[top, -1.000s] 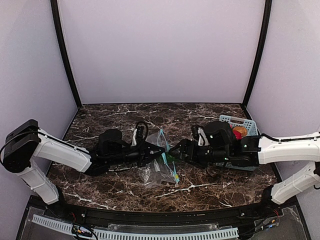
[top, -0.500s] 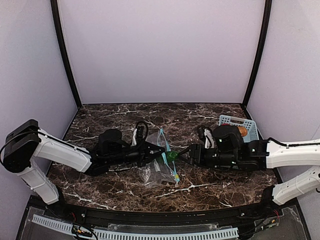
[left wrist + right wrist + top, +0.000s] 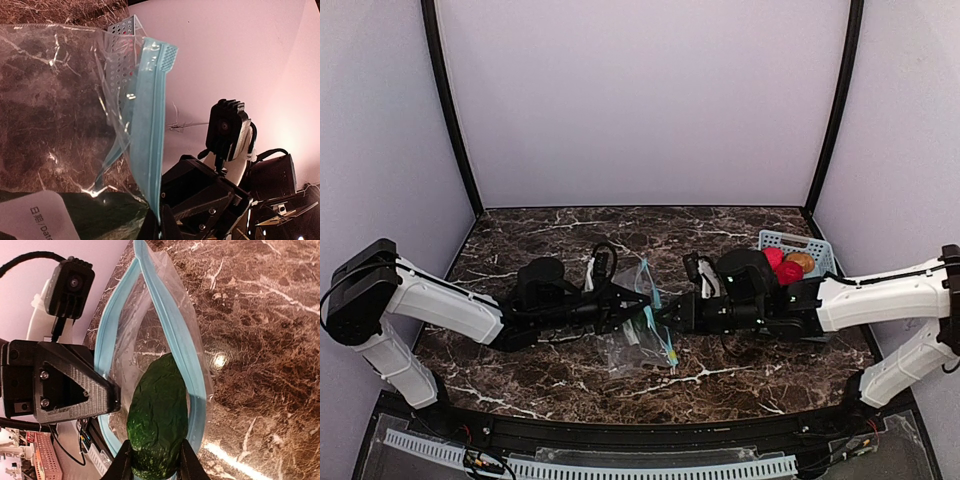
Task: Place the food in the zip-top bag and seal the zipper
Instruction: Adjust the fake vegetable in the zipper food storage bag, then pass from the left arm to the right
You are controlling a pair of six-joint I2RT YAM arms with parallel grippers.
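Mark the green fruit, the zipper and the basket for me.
green fruit [image 3: 157, 415], right wrist view, middle of its skin
zipper [image 3: 148, 130], left wrist view, midway along the teal strip
basket [image 3: 798, 238], top view, far rim
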